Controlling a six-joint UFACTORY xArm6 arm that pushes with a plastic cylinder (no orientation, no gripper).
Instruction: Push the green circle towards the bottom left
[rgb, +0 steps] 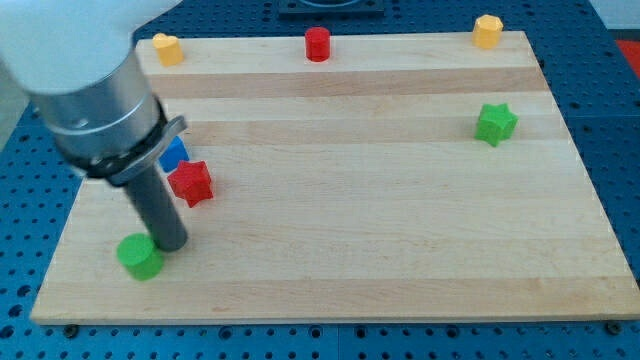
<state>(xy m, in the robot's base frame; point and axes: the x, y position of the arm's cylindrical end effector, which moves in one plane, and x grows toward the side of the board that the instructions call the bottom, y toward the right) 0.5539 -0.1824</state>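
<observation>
The green circle (139, 257) is a short green cylinder near the board's bottom left corner. My tip (171, 244) is the lower end of the dark rod and stands just to the right of the green circle, touching or almost touching its upper right side. The rod rises up and to the left into the grey arm body, which hides part of the board's left side.
A red star (191, 182) lies just above the tip, with a blue block (174, 154) partly hidden behind the arm. A green star (495, 123) sits at the right. Along the top edge are a yellow block (166, 48), a red cylinder (317, 44) and a yellow block (487, 30).
</observation>
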